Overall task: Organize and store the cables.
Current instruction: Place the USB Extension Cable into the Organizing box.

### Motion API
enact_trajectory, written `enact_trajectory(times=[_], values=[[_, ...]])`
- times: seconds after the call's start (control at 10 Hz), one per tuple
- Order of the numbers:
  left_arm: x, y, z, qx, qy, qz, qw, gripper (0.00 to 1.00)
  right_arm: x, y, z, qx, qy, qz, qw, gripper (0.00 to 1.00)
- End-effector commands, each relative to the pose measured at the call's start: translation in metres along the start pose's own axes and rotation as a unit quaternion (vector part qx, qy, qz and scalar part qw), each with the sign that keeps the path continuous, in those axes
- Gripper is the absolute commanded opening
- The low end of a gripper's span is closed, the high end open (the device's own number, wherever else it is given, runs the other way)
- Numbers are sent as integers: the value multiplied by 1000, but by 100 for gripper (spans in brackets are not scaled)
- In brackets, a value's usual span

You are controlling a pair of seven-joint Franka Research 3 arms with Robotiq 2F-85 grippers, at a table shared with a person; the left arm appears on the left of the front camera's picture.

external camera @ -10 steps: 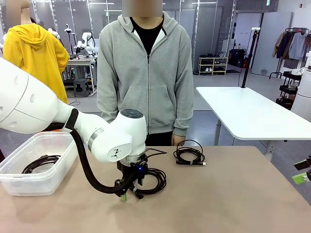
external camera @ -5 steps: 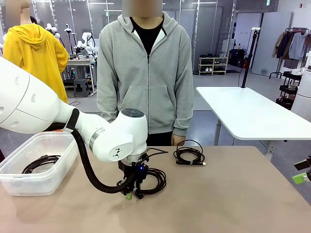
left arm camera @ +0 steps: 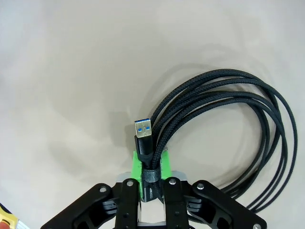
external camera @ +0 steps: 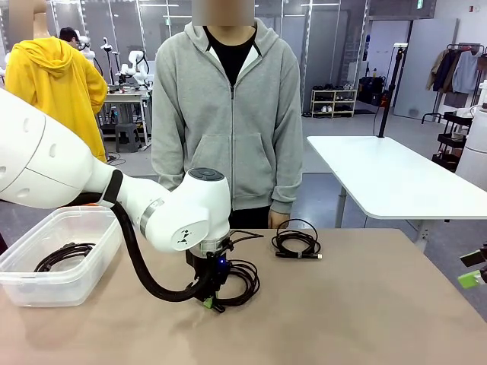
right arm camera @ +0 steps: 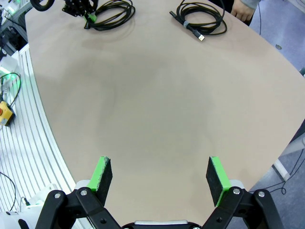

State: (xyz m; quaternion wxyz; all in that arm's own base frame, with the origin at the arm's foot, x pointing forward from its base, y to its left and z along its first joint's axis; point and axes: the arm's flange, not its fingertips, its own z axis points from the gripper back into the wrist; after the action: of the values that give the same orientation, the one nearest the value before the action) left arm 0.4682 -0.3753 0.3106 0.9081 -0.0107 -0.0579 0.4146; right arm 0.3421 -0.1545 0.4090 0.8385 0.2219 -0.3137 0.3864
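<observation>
The coiled cable point(left arm camera: 238, 109) lies on the worktop point(left arm camera: 71, 95). Its bundled strands and USB plug point(left arm camera: 143, 130) are clamped between the green pads of the left gripper point(left arm camera: 151, 164), which is closed on them. The plug tip sticks out just past the fingertips, and the loops fan away to one side of the gripper. A second cable point(external camera: 297, 243) sits coiled on the worktop beyond the left gripper, close to the hand point(external camera: 278, 220) of the person point(external camera: 228, 114) standing at the far side. A third cable point(external camera: 62, 255) lies in the clear bin point(external camera: 46, 287), off to the left gripper's left. The right gripper point(right arm camera: 159, 174) hovers over bare worktop, well apart from all the cables, its jaws wide open and holding nothing.
</observation>
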Motion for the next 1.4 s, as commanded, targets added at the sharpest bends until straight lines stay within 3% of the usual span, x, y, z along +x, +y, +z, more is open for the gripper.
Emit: enact_trajectory(times=[0.0, 0.5, 0.7, 1.3], values=[[-1, 0, 4, -1, 13, -3, 1000, 0, 3, 2, 1, 2, -5, -12, 1000, 100], [-1, 6, 119, 1, 20, -143, 990, 5, 3, 2, 1, 2, -5, -12, 1000, 100], [3, 2, 125, 25, 8, -137, 990, 5, 3, 2, 1, 2, -5, -12, 1000, 100], [-4, 7, 135, 6, 7, -135, 991, 5, 3, 2, 1, 2, -5, -12, 1000, 100]])
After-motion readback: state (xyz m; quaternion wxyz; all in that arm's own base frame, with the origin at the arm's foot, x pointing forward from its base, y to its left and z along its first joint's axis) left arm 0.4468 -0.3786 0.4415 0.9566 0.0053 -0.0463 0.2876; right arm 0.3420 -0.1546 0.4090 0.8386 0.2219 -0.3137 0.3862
